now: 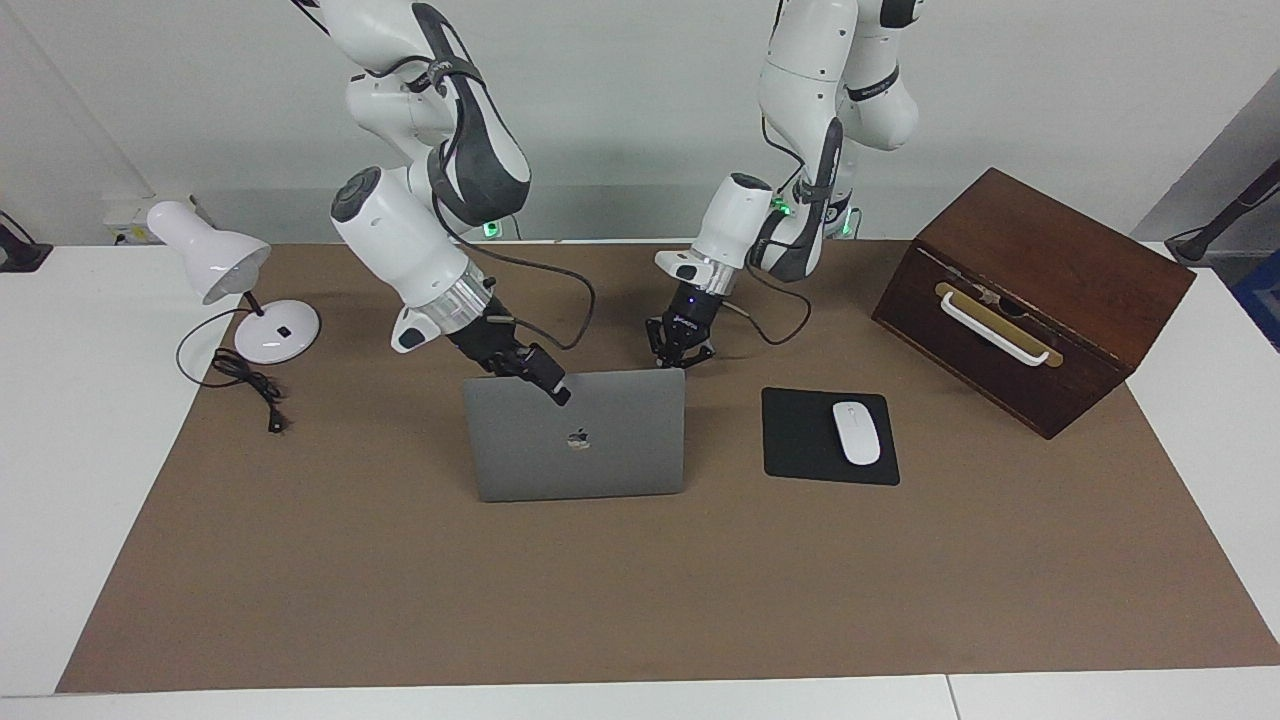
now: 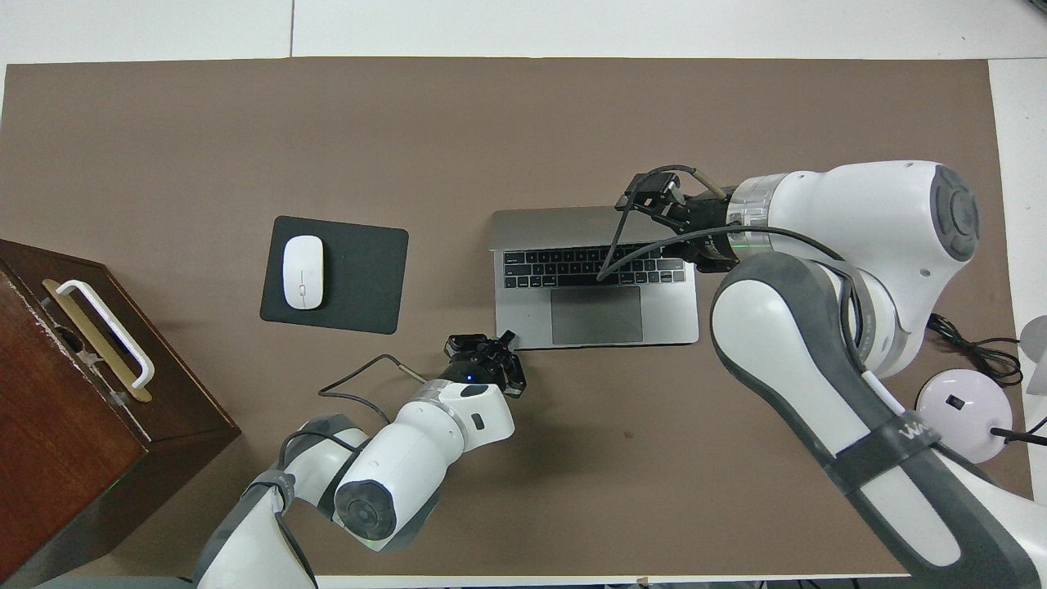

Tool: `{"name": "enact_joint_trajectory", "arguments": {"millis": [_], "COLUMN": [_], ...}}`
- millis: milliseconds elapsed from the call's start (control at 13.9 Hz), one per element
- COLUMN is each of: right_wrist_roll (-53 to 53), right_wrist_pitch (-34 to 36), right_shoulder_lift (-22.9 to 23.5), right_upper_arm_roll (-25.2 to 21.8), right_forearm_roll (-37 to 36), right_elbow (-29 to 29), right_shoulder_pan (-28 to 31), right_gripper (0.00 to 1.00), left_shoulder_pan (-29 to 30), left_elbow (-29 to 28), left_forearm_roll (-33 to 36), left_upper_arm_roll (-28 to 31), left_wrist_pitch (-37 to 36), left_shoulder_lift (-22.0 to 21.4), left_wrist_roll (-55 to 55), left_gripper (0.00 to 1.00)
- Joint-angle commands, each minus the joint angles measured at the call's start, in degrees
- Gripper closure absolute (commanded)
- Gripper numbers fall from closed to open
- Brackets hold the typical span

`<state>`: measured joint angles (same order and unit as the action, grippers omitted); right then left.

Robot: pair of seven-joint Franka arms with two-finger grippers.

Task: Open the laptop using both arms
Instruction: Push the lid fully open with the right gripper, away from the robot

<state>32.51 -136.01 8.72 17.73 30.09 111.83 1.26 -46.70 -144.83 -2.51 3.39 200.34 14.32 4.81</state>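
- Standing open on the brown mat of the desk [image 1: 640,600], the laptop [image 1: 577,436] has its lid raised nearly upright, logo side turned away from the robots; the overhead view shows keyboard and trackpad exposed toward the robots.
- Laptop position: about mid-desk, beside the black mouse pad [image 1: 800,440], which lies toward the left arm's end.
- Right gripper [image 1: 545,380]: at the lid's top edge, near the corner toward the right arm's end. Jaws are open at that edge, one finger showing dark against the lid's outer face.
- Left gripper [image 1: 680,350]: low, at the base corner of the laptop nearest the robots, toward the left arm's end. In the overhead view it sits just at that front corner [image 2: 491,360]. Jaws apart; cannot tell whether they touch the base.
- White mouse [image 1: 856,432] lies on the mouse pad.
- Wooden box [image 1: 1030,300] with a white handle stands at the left arm's end of the desk, tilted askew to the mat's edge.
- White desk lamp [image 1: 215,265] with round base and coiled black cord [image 1: 250,385] stands at the right arm's end.
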Motion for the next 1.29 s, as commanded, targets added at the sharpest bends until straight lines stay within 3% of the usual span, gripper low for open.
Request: {"name": "enact_joint_trajectory", "arguments": {"millis": [0, 1221], "right_wrist_roll": [2.20, 1.76], "right_wrist_pitch": [2.49, 8.30], "right_shoulder_lift": [2.44, 5.78], "right_upper_arm_roll": [0.55, -2.52], "right_forearm_roll": [-3.11, -11.55], "right_elbow": [-4.25, -13.30], "right_shoulder_pan": [1.03, 1.12], "right_gripper": [0.00, 0.00], "left_shoulder_pan": [0.74, 0.74], "left_elbow": [0.95, 0.95], "left_forearm_roll": [-0.74, -0.74], "left_upper_arm_roll": [0.83, 0.92], "left_wrist_pitch": [0.40, 0.40], "left_shoulder_lift": [3.26, 3.26], "left_wrist_roll": [-1.91, -1.91], "left_gripper": [1.00, 1.00]}}
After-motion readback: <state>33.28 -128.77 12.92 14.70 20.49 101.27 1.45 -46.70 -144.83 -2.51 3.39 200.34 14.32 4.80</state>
